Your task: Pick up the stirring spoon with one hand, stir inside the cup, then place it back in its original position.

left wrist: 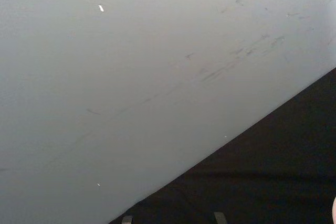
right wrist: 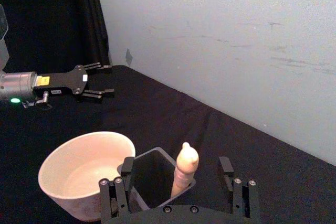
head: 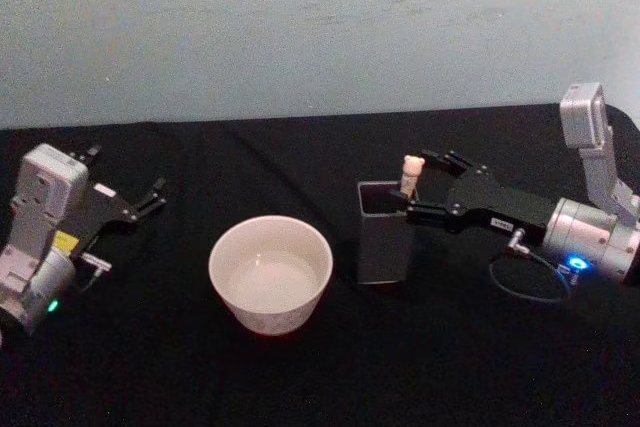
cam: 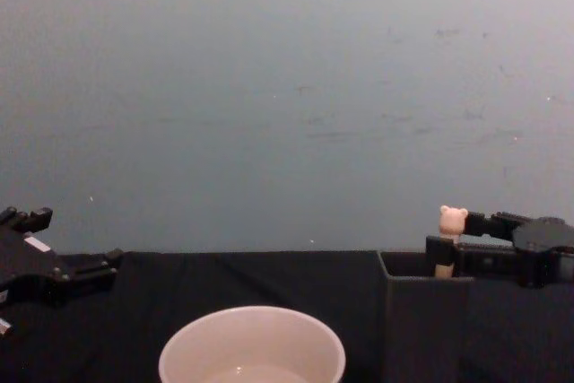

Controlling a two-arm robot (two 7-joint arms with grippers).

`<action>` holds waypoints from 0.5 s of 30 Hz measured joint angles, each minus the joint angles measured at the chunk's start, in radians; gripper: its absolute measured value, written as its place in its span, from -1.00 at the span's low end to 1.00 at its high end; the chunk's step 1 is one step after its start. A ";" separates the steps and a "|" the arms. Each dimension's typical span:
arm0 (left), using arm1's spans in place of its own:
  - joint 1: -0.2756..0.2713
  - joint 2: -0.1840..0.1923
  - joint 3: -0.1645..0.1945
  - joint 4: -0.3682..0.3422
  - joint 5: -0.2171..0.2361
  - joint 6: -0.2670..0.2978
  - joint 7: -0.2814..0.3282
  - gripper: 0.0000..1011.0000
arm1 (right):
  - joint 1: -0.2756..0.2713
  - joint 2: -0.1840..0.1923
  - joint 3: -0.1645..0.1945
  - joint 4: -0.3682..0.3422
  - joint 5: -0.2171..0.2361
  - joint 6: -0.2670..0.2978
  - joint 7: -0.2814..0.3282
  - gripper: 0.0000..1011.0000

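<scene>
Between the spread fingers of the right gripper, a black blocky unit on a silver cylindrical wrist: the stirring spoon, a slim cream-beige stick topped with a tiny bear head. It stands nearly upright in the dark square box-shaped holder, on the side nearest this gripper. Its lower end is hidden inside the box.

Right gripper, state: released. In the right wrist view one finger lies to either side of the spoon, with a clear gap on both sides and no contact. The gripper reaches in level with the holder's rim, and the bear head rises just above its fingers.

Beyond the holder from the right gripper, just beside it but apart: the wide round off-white cup, of thin plain rim, upright. Its inside is pale.

Well apart from the cup, on its far side from the right gripper: the left gripper, black with a small white label. It sits well above the cloth, parked, its fingers parted and holding nothing.

Under all items: black cloth covering the table. Behind them is a pale grey-blue wall with faint scuff marks.
</scene>
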 joint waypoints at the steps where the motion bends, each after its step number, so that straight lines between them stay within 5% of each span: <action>1: 0.000 0.000 0.000 0.000 0.000 0.000 0.000 0.98 | 0.006 -0.004 -0.003 0.008 0.000 0.000 0.002 0.98; 15: 0.000 0.000 0.000 0.000 0.000 0.000 0.000 0.98 | 0.038 -0.031 -0.014 0.054 -0.006 -0.004 0.007 0.98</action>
